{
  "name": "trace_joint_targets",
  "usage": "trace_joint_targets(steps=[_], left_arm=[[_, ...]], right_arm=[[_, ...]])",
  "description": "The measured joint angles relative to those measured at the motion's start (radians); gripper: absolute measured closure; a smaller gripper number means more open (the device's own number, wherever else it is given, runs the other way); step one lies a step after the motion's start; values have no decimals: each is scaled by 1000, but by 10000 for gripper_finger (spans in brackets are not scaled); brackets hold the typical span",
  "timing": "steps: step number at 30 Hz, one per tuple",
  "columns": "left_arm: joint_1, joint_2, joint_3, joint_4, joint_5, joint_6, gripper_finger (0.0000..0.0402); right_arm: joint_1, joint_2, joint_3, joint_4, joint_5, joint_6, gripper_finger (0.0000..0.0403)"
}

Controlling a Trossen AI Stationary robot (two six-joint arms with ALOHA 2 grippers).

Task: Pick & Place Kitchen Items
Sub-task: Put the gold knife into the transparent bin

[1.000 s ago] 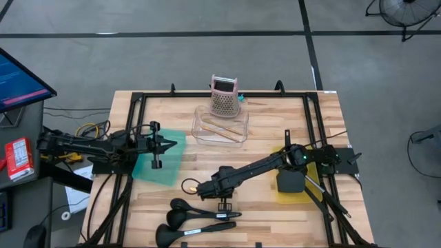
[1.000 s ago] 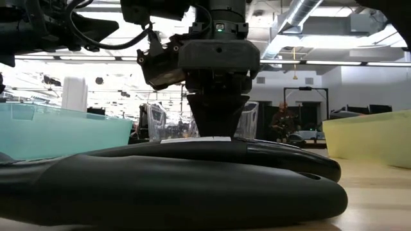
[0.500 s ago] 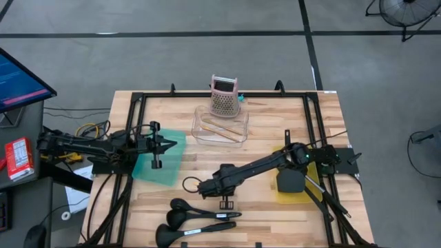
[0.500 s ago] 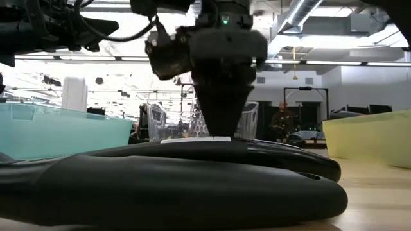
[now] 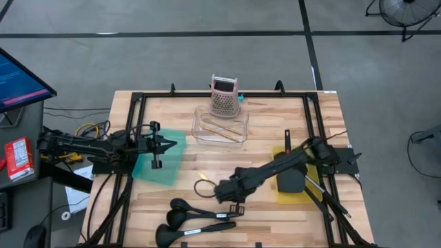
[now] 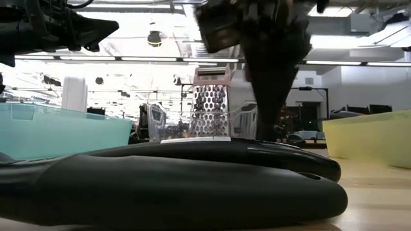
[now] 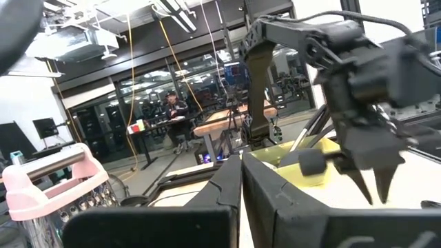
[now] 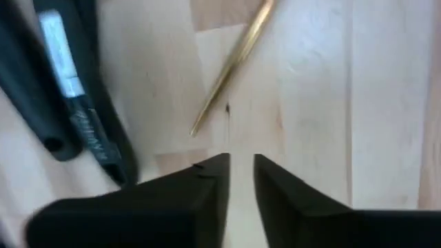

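The right gripper (image 5: 222, 191) has lifted and shifted to the right over the wooden table, fingers now slightly apart and empty, leaving the thin golden stick (image 5: 203, 184) lying just beside it; the black plastic ladles (image 5: 189, 220) wait near the front edge. The left gripper (image 5: 164, 145), fingers together, idles over the teal bin (image 5: 158, 165).

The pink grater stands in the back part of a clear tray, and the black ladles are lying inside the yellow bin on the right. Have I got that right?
Not quite. The pink grater does stand in the back part of the clear tray, but the black ladles are not in the yellow bin. The high view shows them lying on the bare wooden table near its front edge.
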Motion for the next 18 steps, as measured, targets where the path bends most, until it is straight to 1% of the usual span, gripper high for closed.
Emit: trace_joint_targets(steps=[2,4,7,9,12,18], left_arm=[[0,0,0,1,0,0,400],[0,0,0,0,0,0,400],[0,0,0,0,0,0,400],[0,0,0,0,0,0,400],[0,0,0,0,0,0,400],[0,0,0,0,0,0,400]], right_arm=[[-1,-50,-69,60,1,89,302],[-2,-73,-123,117,2,161,266],[0,-71,-161,166,2,228,219],[4,-50,-161,186,0,255,198],[11,-6,-141,204,-4,275,184],[9,33,-65,205,9,310,189]])
